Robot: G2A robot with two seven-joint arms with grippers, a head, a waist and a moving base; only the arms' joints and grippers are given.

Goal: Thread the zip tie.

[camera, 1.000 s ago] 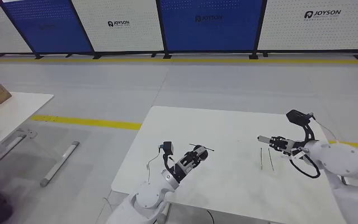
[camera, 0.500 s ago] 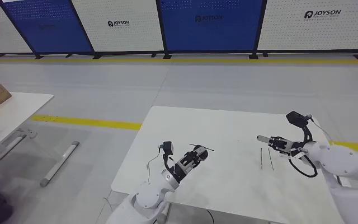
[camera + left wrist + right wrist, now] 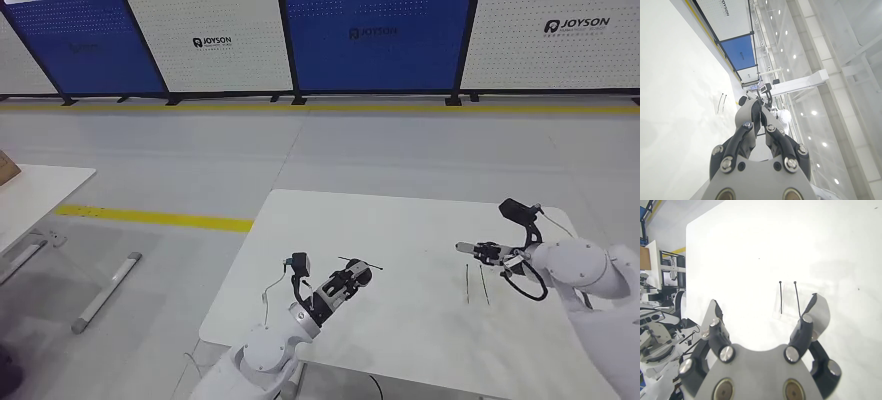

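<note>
White table (image 3: 400, 225), blue-white panels (image 3: 378, 45) behind, left gripper (image 3: 357, 271) pinching a zip tie (image 3: 344, 260), right gripper (image 3: 764, 298) spread wide near two loose ties (image 3: 781, 298)

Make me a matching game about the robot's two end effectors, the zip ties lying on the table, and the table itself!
Things:
1. left end effector
2. right end effector
3. loose ties
4. table

Matches:
A. white
B. open
C. shut on the held tie
D. lying side by side

Pairs: 1-C, 2-B, 3-D, 4-A
</note>
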